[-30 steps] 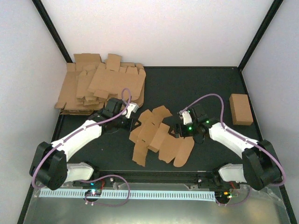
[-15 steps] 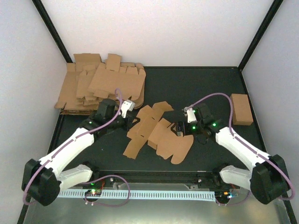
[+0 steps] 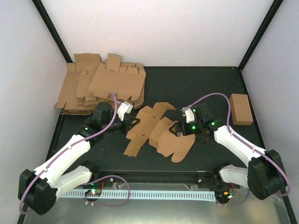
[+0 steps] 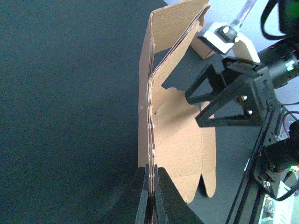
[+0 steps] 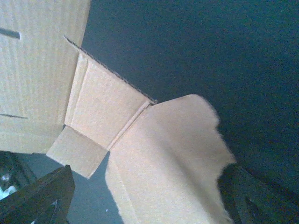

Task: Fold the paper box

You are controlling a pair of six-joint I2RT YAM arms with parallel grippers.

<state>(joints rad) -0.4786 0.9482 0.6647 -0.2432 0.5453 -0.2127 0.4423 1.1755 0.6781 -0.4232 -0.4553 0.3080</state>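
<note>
Box (image 3: 158, 133) pinched at its edge by left gripper (image 4: 150, 193), likely to steady it (mostly flat); right gripper (image 3: 179, 129) spread open alongside.

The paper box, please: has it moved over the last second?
Yes: the paper box has shifted slightly left, toward the heap of flat blanks.
</note>
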